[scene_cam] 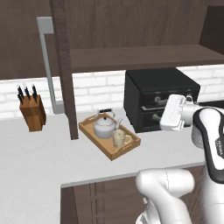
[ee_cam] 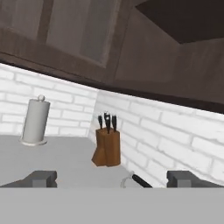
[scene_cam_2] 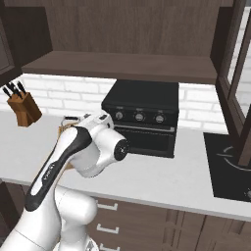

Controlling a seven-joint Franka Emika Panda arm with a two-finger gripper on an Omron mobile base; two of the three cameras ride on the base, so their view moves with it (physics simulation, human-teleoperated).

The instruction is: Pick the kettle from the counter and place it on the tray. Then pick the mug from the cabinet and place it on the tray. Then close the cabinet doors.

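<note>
The silver-grey kettle point(scene_cam: 104, 126) and the beige mug point(scene_cam: 119, 138) both stand on the wooden tray point(scene_cam: 97, 139) on the counter, mug in front of kettle. Above them is the dark brown cabinet point(scene_cam: 131, 26), with its plank shelf point(scene_cam: 144, 56) bare and its open left door seen edge-on. A long silver bar handle point(scene_cam: 46, 65) shows left of that door's edge. On the right, a glass-panelled cabinet door point(scene_cam_2: 235, 73) stands swung out. My hand point(scene_cam: 174, 112) hovers right of the tray, in front of the oven. My gripper point(ee_cam: 113, 179) is open, nothing between its fingertips point(ee_cam: 41, 178).
A black oven point(scene_cam: 159, 94) sits on the counter right of the tray. A knife block point(scene_cam: 32, 112) stands at the back left, with a paper towel roll point(ee_cam: 35, 120) further along. A dark cooktop point(scene_cam_2: 230, 162) lies at the far right.
</note>
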